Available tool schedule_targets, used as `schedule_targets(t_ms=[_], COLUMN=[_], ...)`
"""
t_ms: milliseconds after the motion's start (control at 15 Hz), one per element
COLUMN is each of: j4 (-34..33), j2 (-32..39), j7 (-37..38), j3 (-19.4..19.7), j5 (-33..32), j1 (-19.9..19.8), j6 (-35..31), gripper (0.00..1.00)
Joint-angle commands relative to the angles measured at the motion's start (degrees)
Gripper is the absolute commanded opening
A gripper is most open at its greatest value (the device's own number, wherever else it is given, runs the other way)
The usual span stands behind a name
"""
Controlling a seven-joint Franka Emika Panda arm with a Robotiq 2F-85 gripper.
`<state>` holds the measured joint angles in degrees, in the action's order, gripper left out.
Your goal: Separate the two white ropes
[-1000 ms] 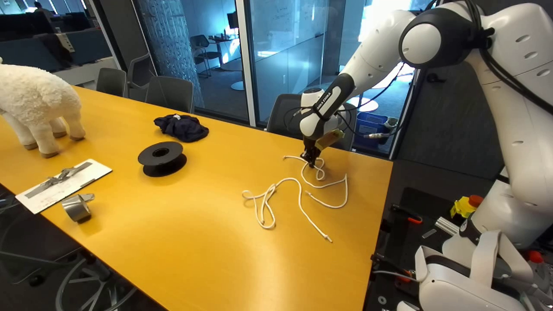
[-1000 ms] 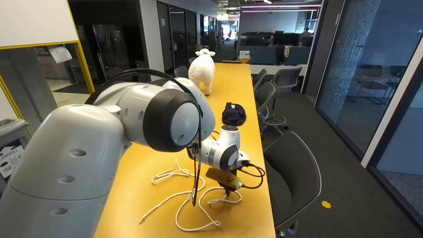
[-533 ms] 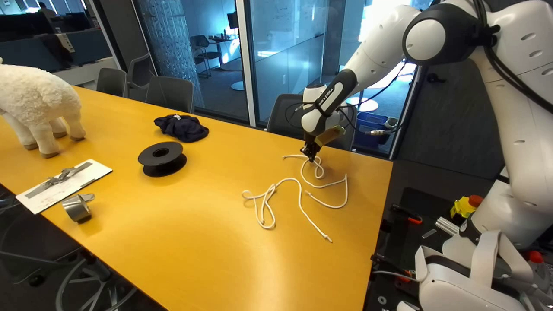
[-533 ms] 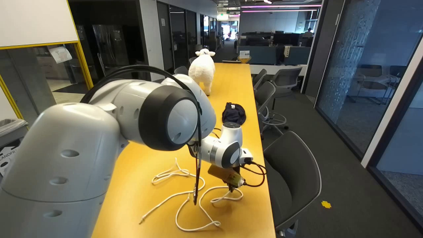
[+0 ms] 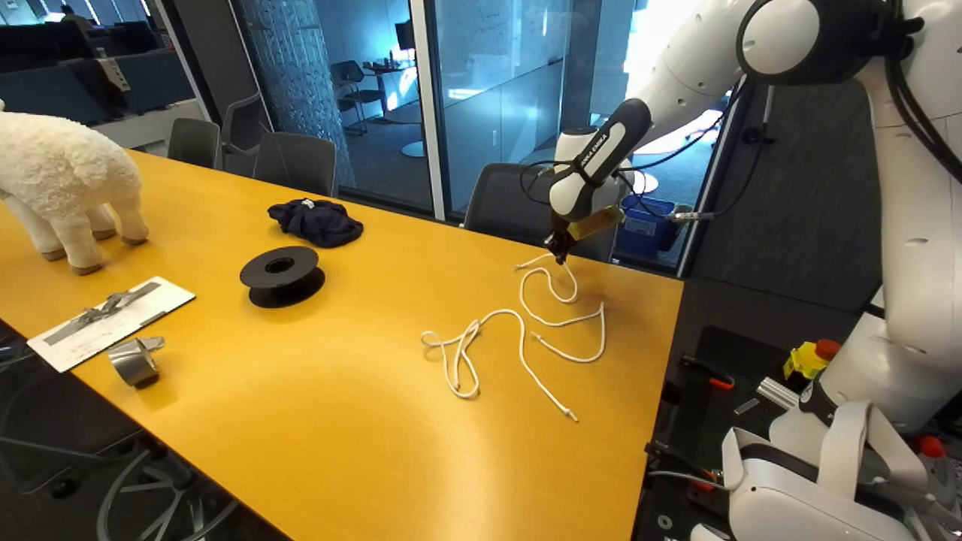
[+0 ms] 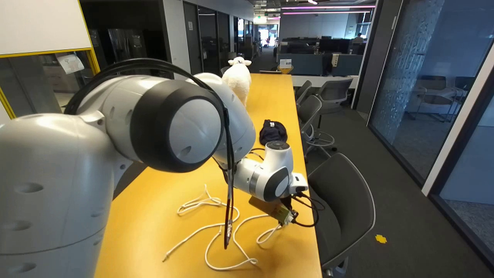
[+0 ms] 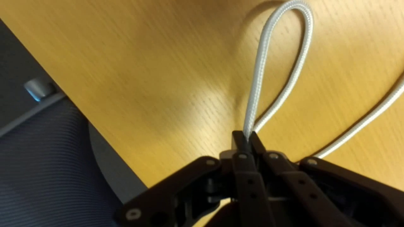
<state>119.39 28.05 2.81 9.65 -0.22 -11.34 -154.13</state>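
Wrist view, bottom centre: black jaws pinch a braided white rope (image 7: 258, 75), narrow teardrop loop near top edge; worktop (image 7: 142, 78) grained wood. Mid-frame in an exterior view: second white rope (image 5: 522, 338), curled, just beside the gripped one's tail.

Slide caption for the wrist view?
Jaws grip a looped white rope over the wood-grained table, a dark chair beside it.

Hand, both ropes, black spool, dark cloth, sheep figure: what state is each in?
Hand: closed, gripping.
Held rope: pinched, lifted near the grip, otherwise slack and curving.
Loose rope: ungripped, slack, looped over itself.
Black spool: lying flat on one flange.
Dark cloth: crumpled.
Sheep figure: standing upright.
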Motion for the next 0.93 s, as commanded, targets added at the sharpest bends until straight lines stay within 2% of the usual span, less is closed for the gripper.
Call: schedule_targets(t_ms=[0, 400, 733, 800, 867], j4=[5.57, 7.61, 8.40, 8.42, 8.48], j2=[-3.63, -1.99, -1.73, -1.78, -1.81], j7=[0.86, -0.05, -0.10, 0.03, 0.07], j3=[1.09, 0.83, 0.77, 0.77, 0.77], j5=[2.03, 5.43, 6.94, 7.16, 7.33], j1=[-1.46, -4.54, -5.20, -5.19, -5.17], j6=[-3.50, -4.21, -4.05, -3.74, -3.74], gripper=[0.03, 0.03, 0.03, 0.29, 0.30])
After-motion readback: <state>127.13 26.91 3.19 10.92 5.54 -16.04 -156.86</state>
